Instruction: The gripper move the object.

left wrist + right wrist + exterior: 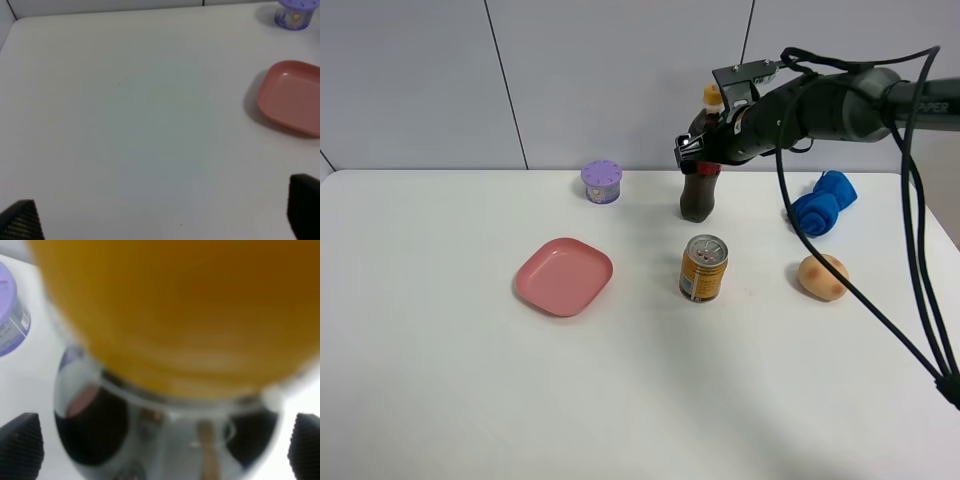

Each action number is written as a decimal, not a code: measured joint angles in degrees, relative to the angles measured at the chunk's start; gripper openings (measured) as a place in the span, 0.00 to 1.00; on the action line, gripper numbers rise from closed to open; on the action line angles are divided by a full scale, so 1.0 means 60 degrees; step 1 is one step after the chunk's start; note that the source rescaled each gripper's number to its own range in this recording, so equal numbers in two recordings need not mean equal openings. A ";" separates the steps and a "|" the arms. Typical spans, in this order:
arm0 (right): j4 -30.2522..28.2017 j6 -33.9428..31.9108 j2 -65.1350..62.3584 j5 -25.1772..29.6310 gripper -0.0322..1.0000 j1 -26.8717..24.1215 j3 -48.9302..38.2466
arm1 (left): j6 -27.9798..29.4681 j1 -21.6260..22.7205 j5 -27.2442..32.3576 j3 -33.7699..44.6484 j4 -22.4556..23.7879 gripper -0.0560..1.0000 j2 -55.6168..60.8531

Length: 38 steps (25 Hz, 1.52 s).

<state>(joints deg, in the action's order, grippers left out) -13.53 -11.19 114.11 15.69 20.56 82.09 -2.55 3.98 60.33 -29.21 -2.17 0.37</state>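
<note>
The cola bottle (698, 198) stands upright at the back middle of the white table, its orange-yellow cap (712, 95) showing above the arm. My right gripper (705, 150) reaches in from the right and sits around the bottle's upper body. In the right wrist view the cap (175, 310) fills the frame, with the dark fingertips (21, 447) wide apart on either side of the bottle and small gaps showing. My left gripper (162, 212) is open and empty over bare table and is out of the exterior view.
A gold drink can (703, 268) stands just in front of the bottle. A pink plate (563, 276) lies left of the can, and a purple tub (602, 181) stands left of the bottle. A blue cloth (823, 203) and a tan bun (822, 277) lie at the right.
</note>
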 joint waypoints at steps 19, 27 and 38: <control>0.0074 0.0517 -0.3948 0.4346 0.99 0.0709 0.0010 | 0.0000 0.0000 0.0000 0.0000 0.0000 1.00 0.0000; 0.0368 0.1577 -0.5493 0.7982 1.00 0.0983 0.0010 | 0.0000 0.0000 0.0000 0.0000 0.0000 1.00 0.0000; 0.1107 0.3268 -0.6524 0.8951 1.00 -0.0782 0.0010 | 0.0000 0.0000 0.0000 0.0000 0.0000 1.00 0.0000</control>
<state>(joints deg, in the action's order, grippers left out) -6.89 8.42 74.96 69.40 15.87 82.15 -2.55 3.98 60.33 -29.21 -2.17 0.37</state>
